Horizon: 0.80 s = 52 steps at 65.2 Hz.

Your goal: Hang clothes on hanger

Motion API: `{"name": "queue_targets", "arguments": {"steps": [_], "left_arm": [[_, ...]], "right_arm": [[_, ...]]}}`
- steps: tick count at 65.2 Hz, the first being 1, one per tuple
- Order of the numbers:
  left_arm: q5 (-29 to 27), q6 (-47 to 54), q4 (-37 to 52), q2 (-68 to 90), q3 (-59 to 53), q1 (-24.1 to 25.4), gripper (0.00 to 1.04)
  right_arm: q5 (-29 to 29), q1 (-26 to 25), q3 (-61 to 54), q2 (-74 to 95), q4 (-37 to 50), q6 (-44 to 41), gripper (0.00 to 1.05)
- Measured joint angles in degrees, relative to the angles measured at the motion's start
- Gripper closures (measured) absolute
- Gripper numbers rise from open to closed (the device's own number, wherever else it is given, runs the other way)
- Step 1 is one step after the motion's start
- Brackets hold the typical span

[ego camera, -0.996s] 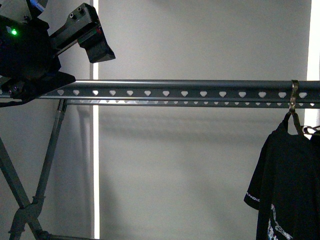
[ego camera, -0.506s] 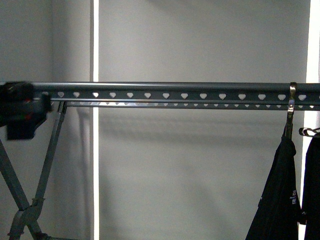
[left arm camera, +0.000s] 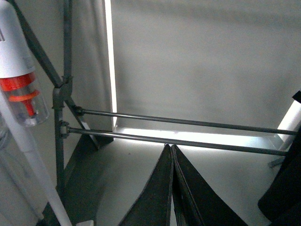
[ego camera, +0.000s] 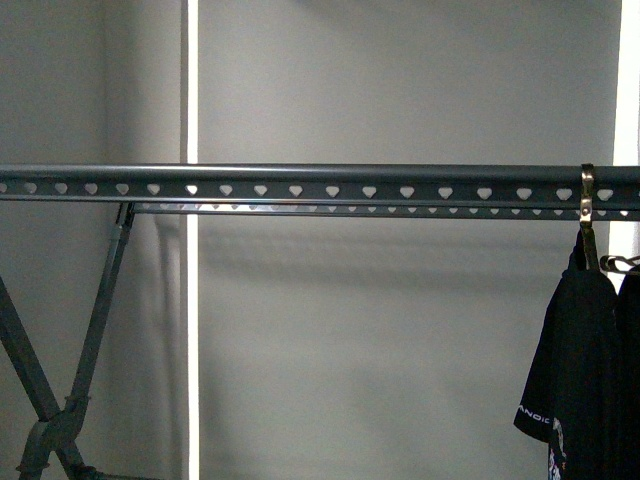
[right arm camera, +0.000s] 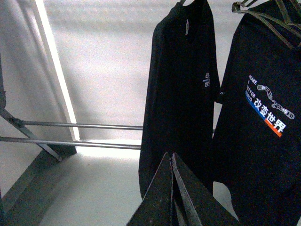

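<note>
The hanger is a long dark grey rail with a row of heart-shaped holes, on crossed grey legs. The black T-shirt hangs from a brass hook at the rail's far right, with small white text on its sleeve. In the right wrist view it hangs edge-on, just beyond my right gripper, which is shut and empty. My left gripper is shut and empty, low down, pointing at the rack's two lower rods. Neither arm shows in the front view.
A second black shirt with a white, blue and orange print hangs on a wire hanger beside the T-shirt; its edge shows at the far right of the front view. A white stick vacuum with an orange band stands by the rack's leg.
My left arm, up by the rail's left end a second ago, has dropped out of the front view. The T-shirt has swung and turned on its hook.
</note>
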Motion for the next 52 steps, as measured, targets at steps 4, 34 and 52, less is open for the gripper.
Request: {"name": "queue_targets", "arguments": {"steps": [4,34,52], "left_arm": [[0.2,0.0,0.0,-2.3,-2.1,0.1,1.01],[0.4,0.1,-5.7,-15.8,-9.6,0.1,1.01],[0.4,0.1,-9.5,-23.6,-12.8,0.1,1.01]], "right_arm": [[0.0,0.0,-1.0,-1.2,0.4,0.0,1.02],[0.0,0.0,-2.5,-2.2,0.4,0.0,1.02],[0.0,0.0,-2.5,-2.2,0.4,-0.1,0.62]]}}
